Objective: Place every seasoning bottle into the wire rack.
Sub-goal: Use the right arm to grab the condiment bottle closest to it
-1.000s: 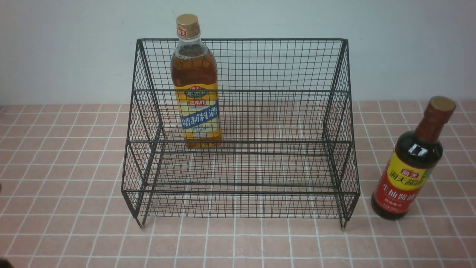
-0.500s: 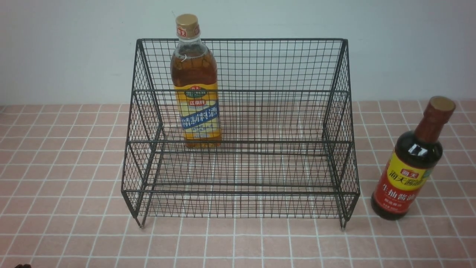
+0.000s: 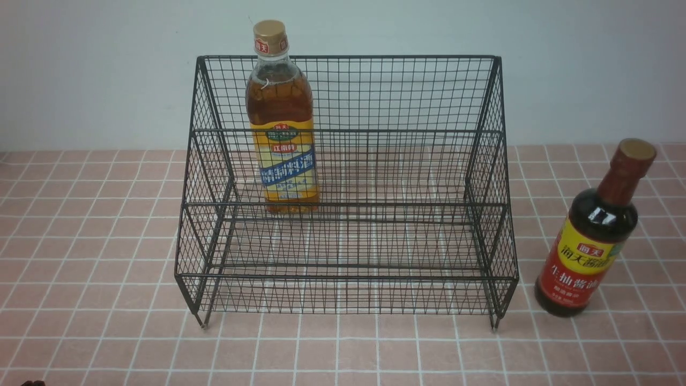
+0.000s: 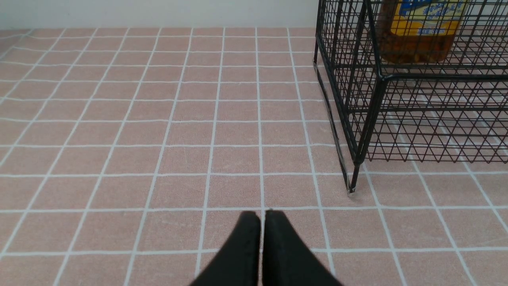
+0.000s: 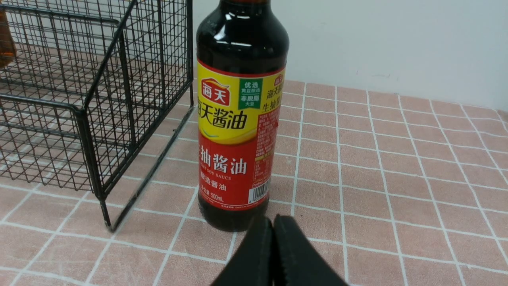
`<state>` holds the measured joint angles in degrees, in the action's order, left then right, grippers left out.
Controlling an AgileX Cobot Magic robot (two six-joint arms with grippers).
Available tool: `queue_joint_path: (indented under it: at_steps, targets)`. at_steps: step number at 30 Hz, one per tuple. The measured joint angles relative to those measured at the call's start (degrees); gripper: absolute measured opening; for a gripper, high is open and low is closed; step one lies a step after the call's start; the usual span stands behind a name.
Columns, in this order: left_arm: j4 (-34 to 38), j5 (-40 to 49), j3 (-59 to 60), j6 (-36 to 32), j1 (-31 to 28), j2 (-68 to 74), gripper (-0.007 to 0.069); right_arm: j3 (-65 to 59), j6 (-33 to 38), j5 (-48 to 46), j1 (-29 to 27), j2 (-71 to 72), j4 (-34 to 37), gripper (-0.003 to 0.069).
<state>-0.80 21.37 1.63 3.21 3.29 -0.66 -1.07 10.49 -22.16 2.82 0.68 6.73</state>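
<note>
The black wire rack (image 3: pixel 348 59) stands mid-table. The amber bottle (image 3: pixel 281 128) with tan cap and yellow-blue label stands upright on the rack's upper tier, left side; its base shows in the left wrist view (image 4: pixel 416 35). The dark bottle (image 3: pixel 595 236) with brown cap and yellow-red label stands upright on the table just right of the rack. In the right wrist view it (image 5: pixel 238 119) is just ahead of my right gripper (image 5: pixel 272 220), which is shut and empty. My left gripper (image 4: pixel 262 216) is shut and empty, low over the tiles near the rack's front left foot (image 4: pixel 351 186).
The table is a pink tiled cloth (image 3: pixel 96 225) with a pale wall (image 3: pixel 96 69) behind. The rack's right side mesh (image 5: pixel 131 99) stands close to the dark bottle. A small dark tip (image 3: pixel 32 383) shows at the front view's bottom left corner.
The dark shapes at the front view's left edge have drawn back; only a small tip stays at the bottom left corner. Bottles and rack have not moved.
</note>
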Motion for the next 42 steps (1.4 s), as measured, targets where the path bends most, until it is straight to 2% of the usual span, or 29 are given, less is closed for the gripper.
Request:
queue_joint_path:
  at_steps: [15,19,21,23,24,26,34,40,42]
  targets:
    - [0.00,0.01,0.00,0.06,-0.06,0.00,-0.0006,-0.23,0.27,1.87,0.00,0.00,0.99,-0.0014]
    - [0.00,0.01,0.00,0.06,-0.06,0.00,-0.0006,-0.48,-0.10,10.52,0.00,0.00,9.78,-0.0014]
    - [0.00,0.01,0.00,0.06,-0.06,0.00,-0.0006,-0.48,-1.03,17.97,0.00,0.00,17.83,-0.0014]
    - [0.00,0.01,0.00,0.06,-0.06,0.00,-0.0006,-0.48,-1.84,20.78,0.00,0.00,21.77,-0.0014]
    - [0.00,0.01,0.00,0.06,-0.06,0.00,-0.0006,-0.48,-2.94,23.07,0.00,0.00,26.46,-0.0014]
    - [0.00,0.06,0.00,0.17,-0.06,0.00,-0.0006,-0.48,-3.68,23.33,0.00,0.00,27.75,-0.0014]
    - [0.00,0.06,0.00,0.23,-0.06,0.00,-0.0006,-0.48,-4.43,23.68,0.00,0.00,16.83,-0.0014]
    - [0.00,0.06,0.00,0.23,-0.06,0.00,-0.0006,0.02,-11.37,27.70,0.00,0.00,13.34,-0.0014]
    - [0.00,0.06,0.00,0.23,-0.06,0.00,-0.0006,4.51,-12.90,28.13,0.00,-2.35,8.82,-0.0014]
